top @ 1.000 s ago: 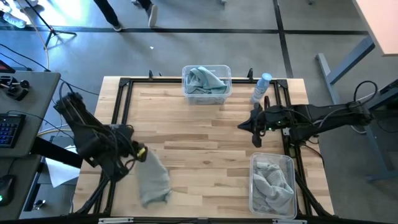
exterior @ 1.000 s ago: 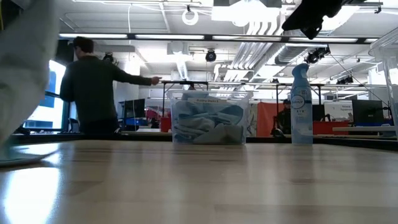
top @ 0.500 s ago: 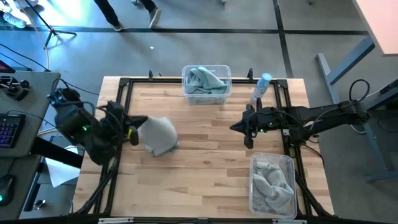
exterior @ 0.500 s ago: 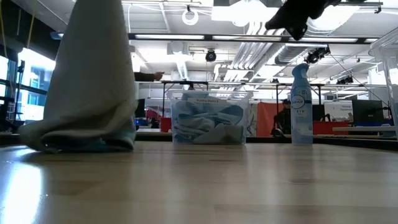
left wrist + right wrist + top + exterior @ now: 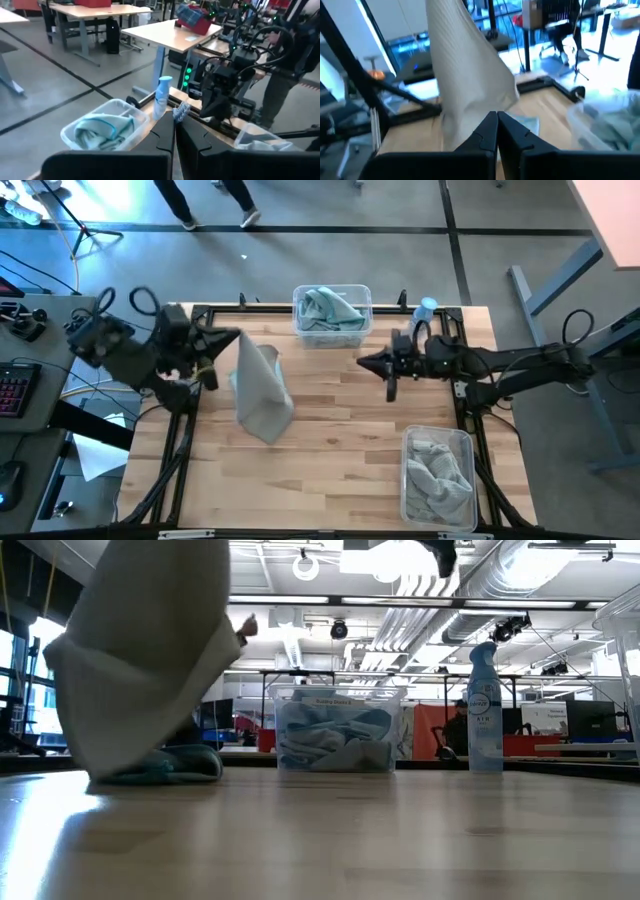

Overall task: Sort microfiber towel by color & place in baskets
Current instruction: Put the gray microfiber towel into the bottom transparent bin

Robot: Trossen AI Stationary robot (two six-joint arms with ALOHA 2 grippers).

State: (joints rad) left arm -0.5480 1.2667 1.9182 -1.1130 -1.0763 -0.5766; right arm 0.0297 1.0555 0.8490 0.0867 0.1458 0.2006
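A light grey microfiber towel (image 5: 262, 392) hangs from my left gripper (image 5: 238, 337), which is shut on its top over the table's far left. The towel's lower end (image 5: 110, 768) reaches the table, where a pale teal cloth (image 5: 188, 764) lies. My right gripper (image 5: 362, 363) is shut and holds nothing. It hovers right of centre and points at the towel (image 5: 465, 75). One clear basket (image 5: 332, 310) at the far edge holds teal towels. Another basket (image 5: 437, 475) at the near right holds grey ones. My left gripper pinches the grey towel's top end (image 5: 246, 342) between its two shut fingers. They reach in about level from the table's left side. The towel hangs below them in a long fold, its bottom on the table. The left wrist view shows only a small bit of the cloth, at the fingertips.
A white-blue spray bottle (image 5: 422, 320) stands at the far right, close behind my right arm. A black metal frame (image 5: 200, 315) runs round the table's edges. People walk in the room beyond the far edge. Bare wood lies between the two grippers.
My left gripper has risen and swung toward the far edge, rolling its wrist. The grey towel, which lay at the near left, has been drawn up until it hangs. My right gripper has moved toward the table's left, nearer the towel, and has levelled out.
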